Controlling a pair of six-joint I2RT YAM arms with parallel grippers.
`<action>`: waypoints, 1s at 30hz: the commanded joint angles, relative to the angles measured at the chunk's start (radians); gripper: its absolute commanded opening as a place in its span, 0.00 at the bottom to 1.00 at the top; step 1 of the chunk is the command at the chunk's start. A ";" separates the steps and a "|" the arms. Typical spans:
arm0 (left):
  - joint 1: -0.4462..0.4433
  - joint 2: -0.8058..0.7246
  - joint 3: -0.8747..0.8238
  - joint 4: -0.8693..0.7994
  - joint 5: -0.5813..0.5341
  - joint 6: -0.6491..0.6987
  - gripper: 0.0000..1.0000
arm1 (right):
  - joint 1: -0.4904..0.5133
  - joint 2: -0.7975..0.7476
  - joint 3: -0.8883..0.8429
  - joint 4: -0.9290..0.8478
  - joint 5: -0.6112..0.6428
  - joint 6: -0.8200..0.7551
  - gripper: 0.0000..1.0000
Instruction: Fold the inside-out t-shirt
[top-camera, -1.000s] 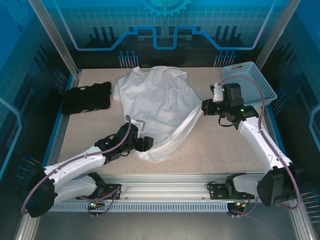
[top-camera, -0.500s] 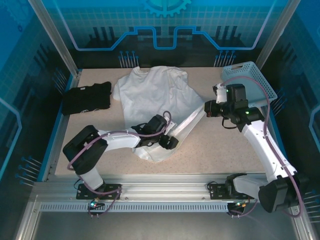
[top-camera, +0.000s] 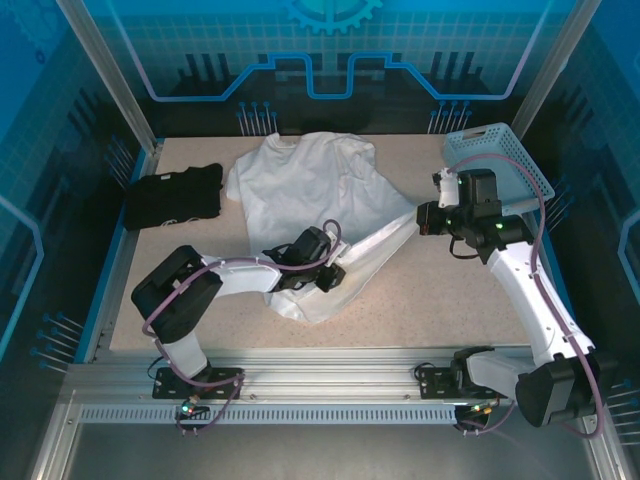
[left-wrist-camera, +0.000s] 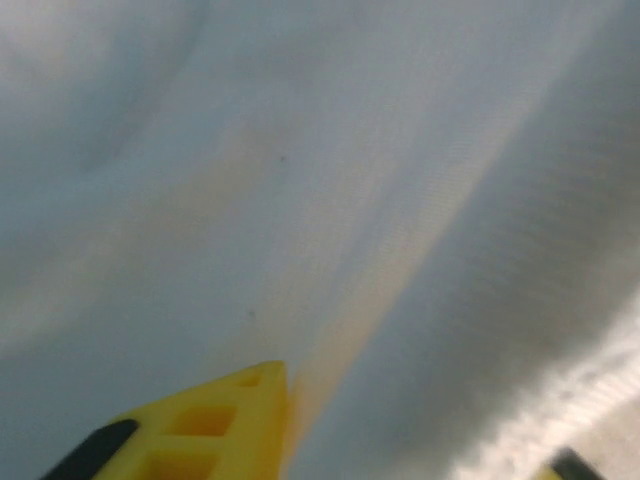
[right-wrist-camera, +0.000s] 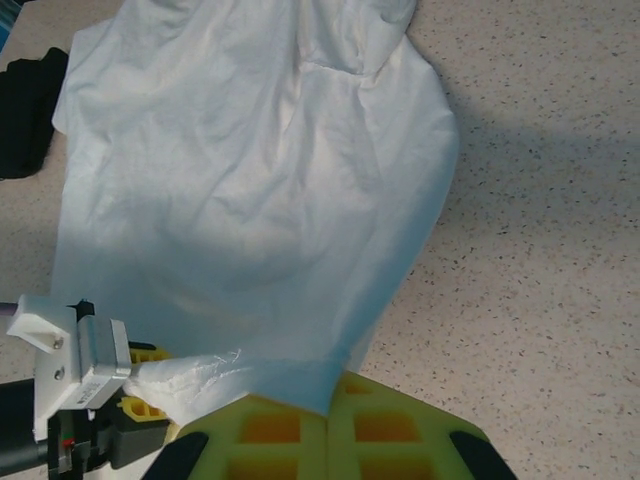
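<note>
Two pincers are sharing one edge of the inside-out t-shirt, and we are judging that the coming move hinges on how that edge is lying. Seen from above, the shirt is spreading across the middle of the surface. Its collar is pointing toward 12 o'clock and its hem toward 6, so its long axis is running far to near.

The left pincer is sitting on the near hem. In the right wrist view, cloth is gathering into a twisted bunch at its jaws, so we are reading it as still closing on the shirt. The right pincer is lying toward 2 o'clock from the left one, with its yellow jaws pressing together on the shirt's side corner. Between the two, the hem is drawing into a raised band.

From the left pincer the body of the shirt is lying toward 12 o'clock, and from the right pincer toward 10. The left arm is the nearer one to the loose near corner at 7 o'clock. We are expecting the fold to call for both pincers carrying that band toward 11 o'clock, onto the collar end.
</note>
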 joint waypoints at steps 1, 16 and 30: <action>0.026 -0.025 0.027 0.007 0.051 -0.003 0.16 | -0.019 0.008 -0.004 -0.005 0.046 -0.024 0.00; 0.032 -0.263 0.360 -0.253 0.118 -0.168 0.00 | 0.074 0.002 -0.011 0.180 0.164 -0.117 0.62; 0.052 -0.314 0.523 -0.478 0.122 -0.143 0.00 | 0.693 0.163 -0.547 1.075 0.384 -0.324 0.51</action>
